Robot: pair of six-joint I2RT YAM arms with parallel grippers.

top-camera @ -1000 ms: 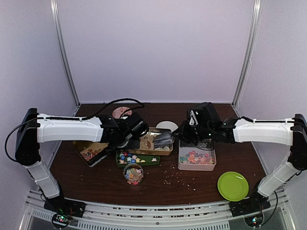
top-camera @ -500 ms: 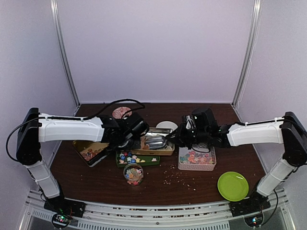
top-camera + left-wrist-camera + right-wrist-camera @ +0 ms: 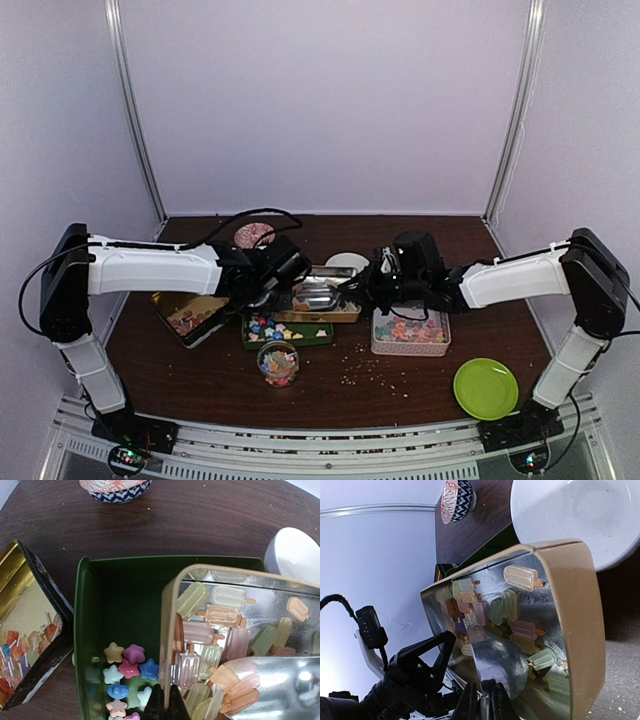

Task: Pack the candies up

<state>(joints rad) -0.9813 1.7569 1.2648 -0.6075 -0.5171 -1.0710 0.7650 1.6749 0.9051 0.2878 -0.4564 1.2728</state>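
Pastel popsicle-shaped candies (image 3: 216, 615) lie in a shiny gold tin (image 3: 345, 314). My left gripper (image 3: 165, 703) is shut on that tin's left wall (image 3: 166, 630), holding it tilted. Star-shaped candies (image 3: 126, 666) sit in the green tin (image 3: 82, 630) beside it. My right gripper (image 3: 485, 701) is shut on the handle of a metal scoop (image 3: 504, 661). The scoop's bowl (image 3: 280, 680) rests inside the gold tin with a few candies on it. From above, the left gripper (image 3: 283, 287) and right gripper (image 3: 362, 286) face each other across the tin.
A glass jar of candies (image 3: 278, 363) stands in front of the green tin (image 3: 250, 340). A pink tin of candies (image 3: 378, 345), a black-and-gold tin (image 3: 160, 305), a green plate (image 3: 486, 388), a white plate (image 3: 348, 262) and a patterned bowl (image 3: 252, 235) surround them. Crumbs (image 3: 372, 372) litter the table.
My right arm has moved left and lowered the scoop into the gold tin. The left gripper has kept its hold on the tin, almost still.
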